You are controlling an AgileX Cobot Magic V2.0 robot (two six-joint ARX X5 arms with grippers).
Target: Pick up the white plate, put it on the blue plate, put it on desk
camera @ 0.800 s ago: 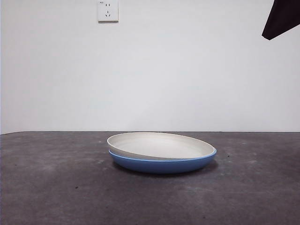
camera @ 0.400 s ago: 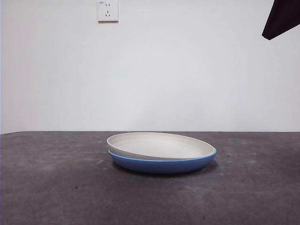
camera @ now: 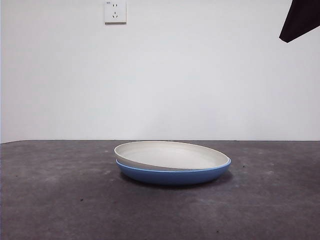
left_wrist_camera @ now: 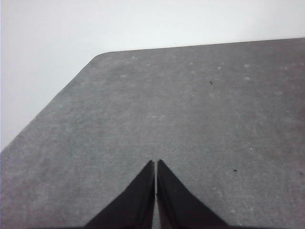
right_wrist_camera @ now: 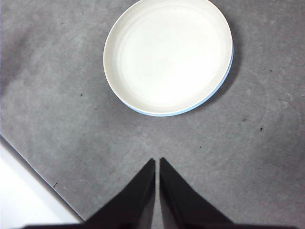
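The white plate (camera: 172, 155) sits nested in the blue plate (camera: 172, 175), and the pair rests on the dark grey mottled tabletop (camera: 60, 200) a little right of the middle in the front view. The white plate lies slightly tilted and off-centre in the blue one: its left edge stands higher and overhangs the blue rim, while on the right the blue rim shows as a thin line around it. In the right wrist view the white plate (right_wrist_camera: 167, 56) covers almost all of the blue plate (right_wrist_camera: 224, 83), of which only a narrow blue crescent shows along one side.

The right pincer (right_wrist_camera: 157, 164) hangs above the tabletop (right_wrist_camera: 57, 119), apart from the plates, its two black jaws brought together with only a hairline gap between the tips and nothing held. An edge of the tabletop, with pale ground beyond it, shows in that view.

The left pincer (left_wrist_camera: 156, 166) is likewise closed and empty, its jaws meeting at the tips over a bare stretch of tabletop (left_wrist_camera: 190, 105) near a rounded corner.

In the front view a black arm tip (camera: 300, 20) shows at the upper right corner, and a white wall socket (camera: 115, 11) is on the pale wall behind.
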